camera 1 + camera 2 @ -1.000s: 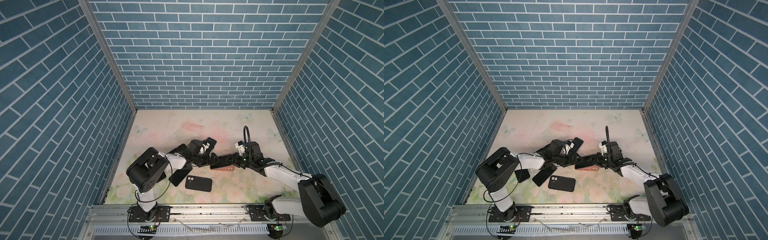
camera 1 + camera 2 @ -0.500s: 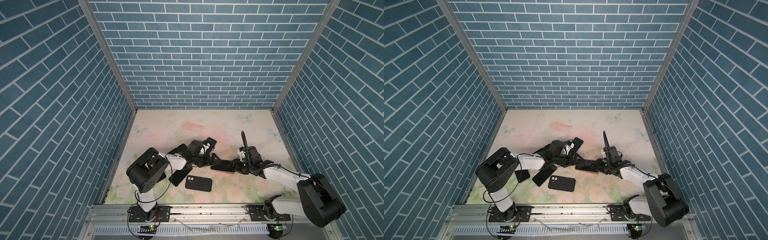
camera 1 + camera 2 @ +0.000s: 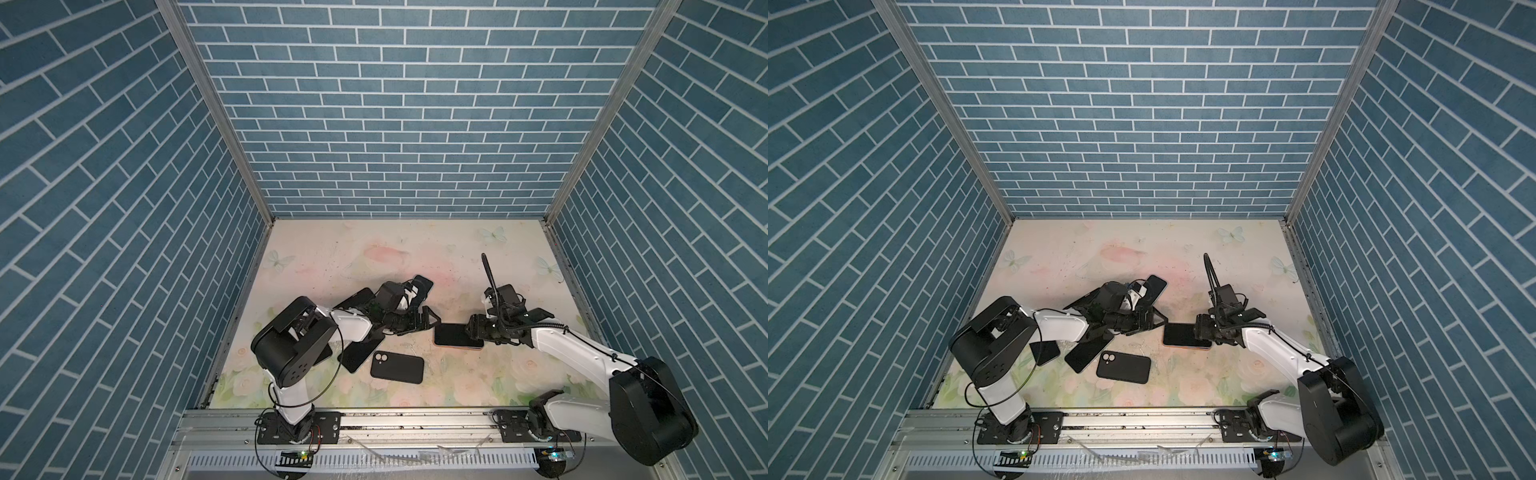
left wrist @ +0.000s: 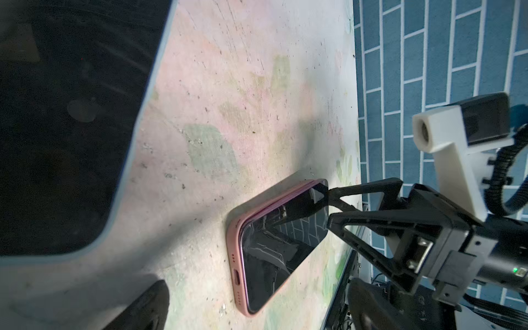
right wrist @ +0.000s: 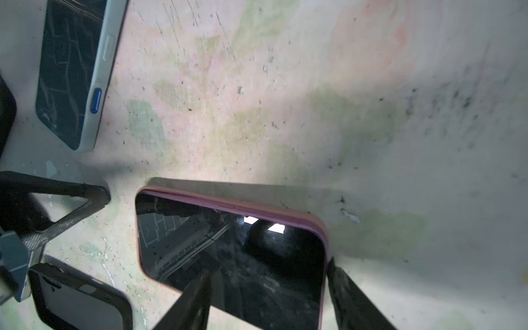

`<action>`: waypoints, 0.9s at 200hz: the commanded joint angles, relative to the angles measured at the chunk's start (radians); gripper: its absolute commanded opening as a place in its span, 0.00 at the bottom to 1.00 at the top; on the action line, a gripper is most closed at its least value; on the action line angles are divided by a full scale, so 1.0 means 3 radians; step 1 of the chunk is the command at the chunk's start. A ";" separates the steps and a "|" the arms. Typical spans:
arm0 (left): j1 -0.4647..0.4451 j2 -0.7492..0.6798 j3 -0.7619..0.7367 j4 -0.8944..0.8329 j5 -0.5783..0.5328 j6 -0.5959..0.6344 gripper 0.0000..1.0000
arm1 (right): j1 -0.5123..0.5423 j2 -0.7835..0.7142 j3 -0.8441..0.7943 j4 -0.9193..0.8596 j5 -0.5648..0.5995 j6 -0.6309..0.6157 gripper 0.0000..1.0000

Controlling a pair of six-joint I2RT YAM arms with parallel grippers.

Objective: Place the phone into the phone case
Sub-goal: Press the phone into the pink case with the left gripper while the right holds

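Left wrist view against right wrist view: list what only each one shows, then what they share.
Only the left wrist view: the brick wall, the white camera mount above the right pincer, and the charging port in the pink case. Only the right wrist view: a blue side button on a pale-cased phone, and an empty black phone case. Both: the phone lying screen up in the pink case on the floral table, with the right pincer open at one end.

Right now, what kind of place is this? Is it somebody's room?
Probably a robot test booth, not a home: blue brick-pattern walls box in a flowery table, a left arm and right arm are bolted to a metal rail, and a pink-cased phone lies between them.
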 commanded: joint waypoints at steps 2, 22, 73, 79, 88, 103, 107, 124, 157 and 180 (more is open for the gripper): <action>-0.0028 -0.0060 -0.0026 -0.0099 -0.0036 0.0029 0.97 | -0.0001 -0.0092 0.0152 -0.0367 0.0294 -0.0198 0.68; -0.0057 -0.0068 0.0028 -0.0231 -0.0036 0.0096 0.96 | -0.0002 -0.0124 0.0186 -0.0459 0.0374 -0.0188 0.68; -0.0197 -0.0027 0.0243 -0.0614 -0.0055 0.0266 0.87 | -0.0002 -0.0080 -0.0031 -0.0318 0.0303 -0.0049 0.50; -0.0203 -0.0001 0.0248 -0.0593 -0.0046 0.0242 0.85 | -0.0001 -0.0070 -0.0062 -0.0264 0.0273 -0.0035 0.46; -0.0213 0.0041 0.0254 -0.0555 -0.0018 0.0209 0.83 | -0.0003 -0.0047 -0.0101 -0.0191 0.0226 -0.0011 0.40; -0.0237 0.0123 0.0267 -0.0456 0.0018 0.0134 0.80 | 0.0000 0.0000 -0.0154 -0.0077 0.0208 0.0028 0.32; -0.0247 0.0146 0.0276 -0.0428 0.0025 0.0115 0.79 | 0.0002 0.0010 -0.0165 -0.0052 0.0101 0.0031 0.30; -0.0296 0.0236 0.0324 -0.0352 0.0054 0.0047 0.77 | 0.0000 0.0066 -0.0221 0.0062 -0.0009 0.0069 0.20; -0.0385 0.0376 0.0415 -0.0272 0.0076 -0.0030 0.75 | 0.0000 0.0144 -0.0310 0.0232 -0.0177 0.0133 0.07; -0.0393 0.0417 0.0428 -0.0252 0.0076 -0.0061 0.74 | 0.0005 0.0206 -0.0342 0.0310 -0.0294 0.0149 0.05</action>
